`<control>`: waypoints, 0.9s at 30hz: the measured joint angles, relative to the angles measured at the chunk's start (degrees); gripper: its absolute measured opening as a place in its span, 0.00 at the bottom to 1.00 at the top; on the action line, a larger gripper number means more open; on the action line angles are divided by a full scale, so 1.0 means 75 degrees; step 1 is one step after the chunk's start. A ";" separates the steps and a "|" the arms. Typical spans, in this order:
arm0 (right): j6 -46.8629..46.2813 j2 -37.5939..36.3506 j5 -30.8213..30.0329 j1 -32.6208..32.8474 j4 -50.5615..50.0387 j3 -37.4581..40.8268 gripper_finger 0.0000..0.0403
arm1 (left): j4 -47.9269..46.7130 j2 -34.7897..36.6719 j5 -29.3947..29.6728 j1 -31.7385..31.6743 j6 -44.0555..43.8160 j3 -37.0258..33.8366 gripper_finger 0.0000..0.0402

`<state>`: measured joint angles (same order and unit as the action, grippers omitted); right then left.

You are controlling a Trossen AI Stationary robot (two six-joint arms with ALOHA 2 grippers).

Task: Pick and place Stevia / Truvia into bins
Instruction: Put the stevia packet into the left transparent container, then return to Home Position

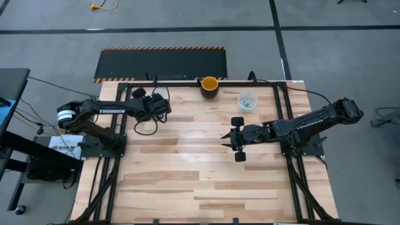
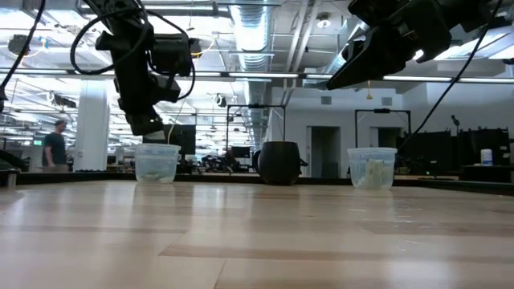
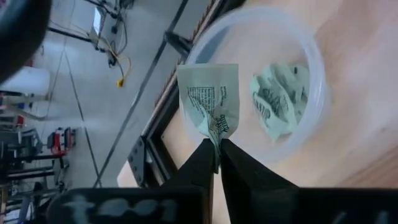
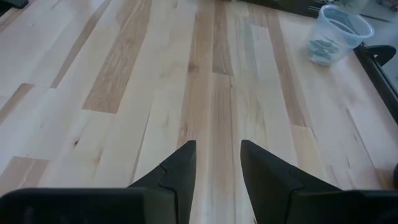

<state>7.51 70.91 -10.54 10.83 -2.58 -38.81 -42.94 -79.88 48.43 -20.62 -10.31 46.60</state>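
Note:
A light green and white Stevia sachet [image 3: 210,98] is lifted over the rim of the left clear bin [image 3: 311,68], with my left gripper [image 3: 217,149] shut on it. A few more sachets [image 3: 278,102] lie inside that bin. In the low view this bin [image 2: 157,163] stands at the table's far left, under my left gripper [image 2: 152,124]. The right clear bin [image 1: 247,100] also holds sachets [image 4: 323,45]. My right gripper [image 4: 217,163] hangs open over bare table, nearer the front than that bin, with nothing between its fingers. My left gripper pinches the sachet's near end [image 3: 216,134] between its two fingertips. The fingers slant down from the table's left side. The sachet sticks out beyond the fingertips, clear of the table, partly over the left bin's rim [image 3: 199,43].
A yellow-orange cup with a dark outside [image 1: 209,84] stands at the far edge between the two bins. The table's black frame rails [image 1: 284,106] run along its sides. Wide bare wood [image 1: 187,169] stretches toward the near edge.

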 joint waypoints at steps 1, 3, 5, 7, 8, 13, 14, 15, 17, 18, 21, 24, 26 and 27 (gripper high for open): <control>0.0000 0.0000 0.0001 0.0000 -0.0002 -0.0002 0.30 | 0.0076 0.0000 0.0050 0.0000 0.0026 0.0001 0.01; -0.0003 0.0000 -0.0001 0.0000 -0.0019 -0.0002 0.30 | 0.0260 0.0000 0.0105 0.0000 0.0160 0.0003 0.02; -0.0003 0.0000 -0.0001 0.0000 -0.0028 -0.0002 0.30 | 0.0297 0.0000 0.0054 0.0000 0.0228 0.0007 0.03; -0.0006 0.0000 -0.0001 0.0000 -0.0030 -0.0002 0.30 | 0.0334 0.0000 -0.0146 -0.0003 0.0277 0.0007 0.05; -0.0008 0.0000 -0.0001 0.0000 -0.0028 0.0000 0.30 | 0.0374 0.0000 -0.0205 0.0000 0.0277 0.0007 0.06; -0.0017 0.0000 -0.0001 0.0000 -0.0028 -0.0002 0.30 | 0.0528 0.0003 -0.0213 0.0000 0.0274 0.0007 0.12; -0.0017 0.0000 -0.0001 0.0000 -0.0028 0.0001 0.30 | 0.0563 0.0003 -0.0213 0.0000 0.0277 0.0010 0.14; -0.0017 0.0000 -0.0001 0.0000 -0.0028 0.0000 0.30 | 0.0581 0.0004 -0.0213 0.0000 0.0280 0.0010 0.15; -0.0017 0.0000 -0.0001 0.0000 -0.0029 0.0000 0.30 | 0.0605 0.0006 -0.0213 0.0000 0.0280 0.0010 0.19; -0.0027 0.0000 -0.0001 0.0000 -0.0029 -0.0001 0.30 | 0.0612 0.0006 -0.0211 0.0000 0.0281 0.0010 0.22; -0.0085 0.0000 0.0002 0.0000 -0.0031 0.0001 0.30 | 0.0635 0.0006 -0.0211 0.0000 0.0280 0.0010 0.28; -0.0085 0.0000 0.0002 0.0000 -0.0034 0.0000 0.30 | 0.0635 0.0009 -0.0210 0.0000 0.0286 0.0010 0.34; -0.0087 0.0000 0.0002 0.0000 -0.0044 -0.0002 0.30 | 0.0635 0.0009 -0.0153 0.0000 0.0329 0.0010 0.37; -0.0085 0.0000 0.0002 0.0000 -0.0049 -0.0001 0.30 | 0.0635 0.0009 -0.0093 0.0000 0.0332 0.0010 0.38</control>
<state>6.87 70.91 -10.52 10.83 -2.94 -38.82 -38.17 -79.81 47.73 -20.62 -7.81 46.68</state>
